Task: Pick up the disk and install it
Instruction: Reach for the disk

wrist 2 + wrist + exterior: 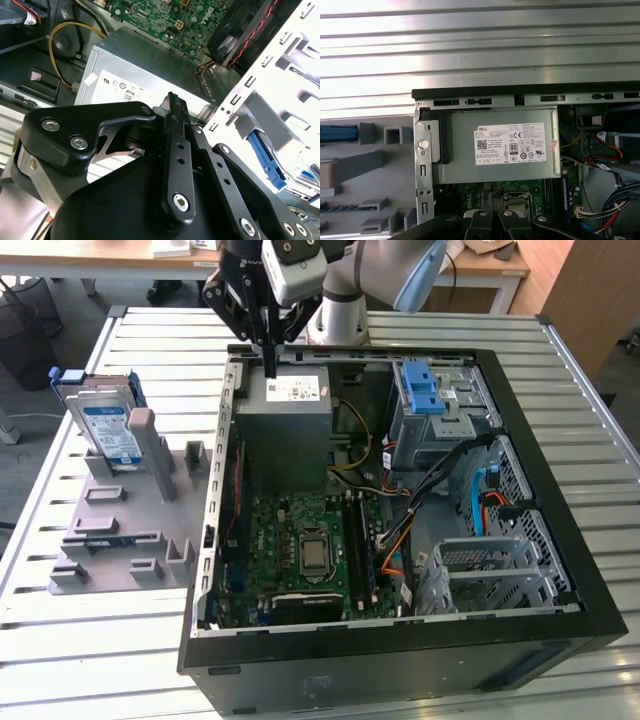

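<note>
The disk (105,425) is a silver drive with a white-and-blue label in a blue carrier. It leans upright on a grey fixture (120,530) at the exterior view's left, outside the computer case. My gripper (268,368) hangs over the case's back-left corner, above the grey power supply (285,425) and well to the right of the disk. Its fingers are pressed together with nothing between them, as seen in both wrist views (172,102) (492,220). A blue edge (337,134) shows on the fixture in the first wrist view.
The open black computer case (400,640) lies on a slatted metal table (80,660). Inside are a green motherboard (300,540), a metal bay with a blue latch (428,395), a bare metal cage (480,570) and loose cables (440,490).
</note>
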Controlling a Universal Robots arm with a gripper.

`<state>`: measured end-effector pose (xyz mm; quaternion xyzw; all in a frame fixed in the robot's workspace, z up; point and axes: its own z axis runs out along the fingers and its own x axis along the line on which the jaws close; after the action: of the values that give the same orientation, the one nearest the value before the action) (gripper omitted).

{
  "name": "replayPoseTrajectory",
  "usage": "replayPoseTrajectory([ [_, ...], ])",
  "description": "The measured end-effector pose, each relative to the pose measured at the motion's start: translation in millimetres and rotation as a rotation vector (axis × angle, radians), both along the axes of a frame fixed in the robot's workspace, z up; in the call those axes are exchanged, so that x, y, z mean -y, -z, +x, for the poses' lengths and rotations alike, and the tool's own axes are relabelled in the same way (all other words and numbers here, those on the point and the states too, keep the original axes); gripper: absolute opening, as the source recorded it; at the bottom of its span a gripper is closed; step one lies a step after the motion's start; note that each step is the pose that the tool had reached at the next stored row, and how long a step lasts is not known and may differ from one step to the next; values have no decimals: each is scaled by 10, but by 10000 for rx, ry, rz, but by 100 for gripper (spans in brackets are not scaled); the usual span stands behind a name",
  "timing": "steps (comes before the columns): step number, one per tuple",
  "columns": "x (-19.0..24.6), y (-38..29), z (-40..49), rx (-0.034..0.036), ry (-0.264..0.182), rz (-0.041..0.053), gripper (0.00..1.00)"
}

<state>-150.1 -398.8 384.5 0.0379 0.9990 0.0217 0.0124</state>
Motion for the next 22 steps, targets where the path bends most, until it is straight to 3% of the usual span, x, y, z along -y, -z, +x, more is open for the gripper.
replayPoseTrajectory([
  [22,0,34,-48,-18,0,0,11],
])
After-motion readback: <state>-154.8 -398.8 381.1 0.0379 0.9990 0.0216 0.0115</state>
